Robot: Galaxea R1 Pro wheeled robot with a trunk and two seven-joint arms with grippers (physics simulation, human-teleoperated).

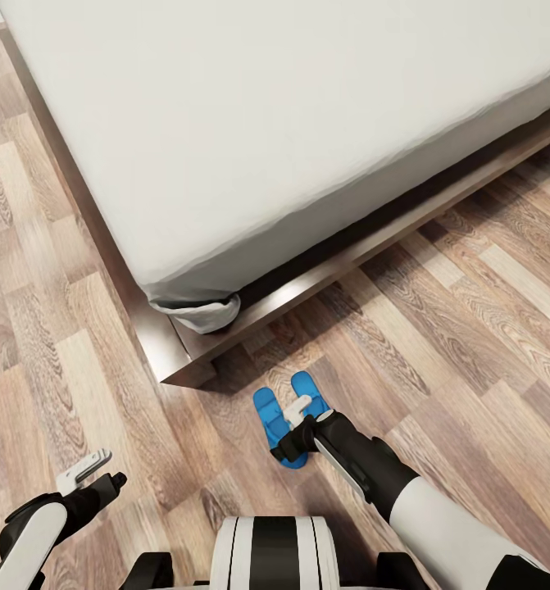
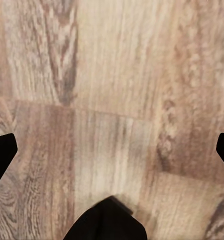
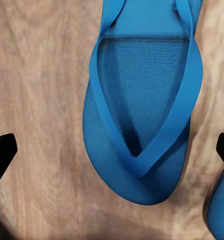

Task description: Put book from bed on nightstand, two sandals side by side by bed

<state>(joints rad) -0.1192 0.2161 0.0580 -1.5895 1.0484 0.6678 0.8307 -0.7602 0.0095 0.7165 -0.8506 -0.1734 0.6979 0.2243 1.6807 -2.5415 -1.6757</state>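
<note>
- The bed (image 1: 225,123), a light grey mattress on a dark brown wooden frame, fills the upper part of the head view, one corner pointing toward the robot.
- The wood-plank floor (image 1: 471,311) surrounds it.
- The two blue sandals (image 1: 276,426) lie side by side on the floor just off the bed's corner, close together.
- The right gripper (image 1: 299,407) hangs over the sandals, jaws spread wide and holding nothing; in the right wrist view one sandal lies between the dark fingertips (image 3: 1,152).
- The left gripper (image 1: 84,469) hovers over bare floor, well apart from the sandals, jaws open and empty.
</note>
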